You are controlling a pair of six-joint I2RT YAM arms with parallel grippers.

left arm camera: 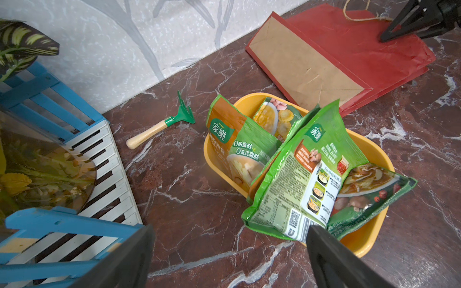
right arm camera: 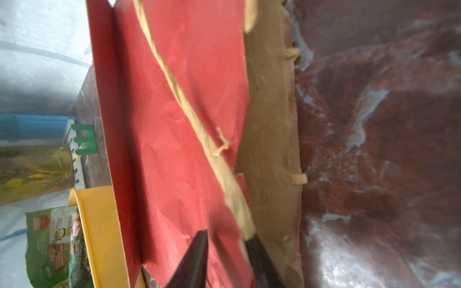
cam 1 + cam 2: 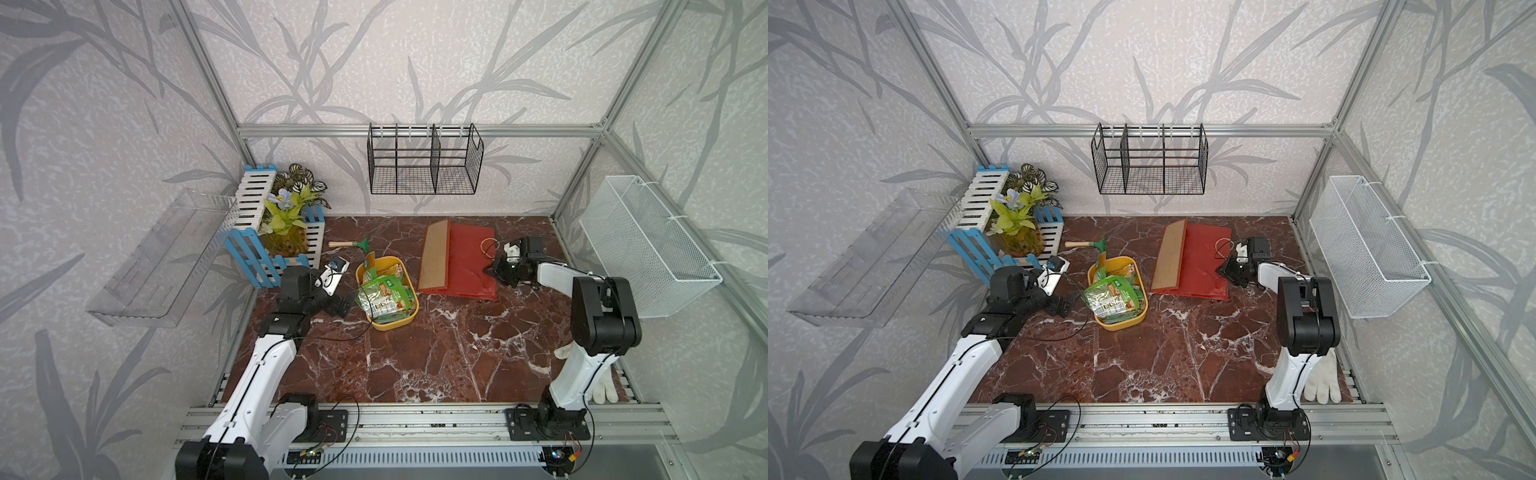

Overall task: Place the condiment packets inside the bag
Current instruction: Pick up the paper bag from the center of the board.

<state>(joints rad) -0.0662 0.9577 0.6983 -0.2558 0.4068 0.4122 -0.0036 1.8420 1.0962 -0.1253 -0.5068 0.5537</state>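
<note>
Left gripper (image 1: pixel 229 228): jaws were held wide apart; condiment packets (image 1: pixel 299 174) were heaped in the yellow tray (image 1: pixel 361 245) just ahead | right gripper (image 2: pixel 224 237): top layer of the flat red paper bag (image 2: pixel 187 124) was straddled; clamping could not be told.

Green condiment packet (image 1: pixel 239 149): logo "家樂", claims "0防腐剂" and "0反式脂肪". Neighbouring green packet (image 1: pixel 331 149): same "家樂" logo; finer print too small to read.
</note>
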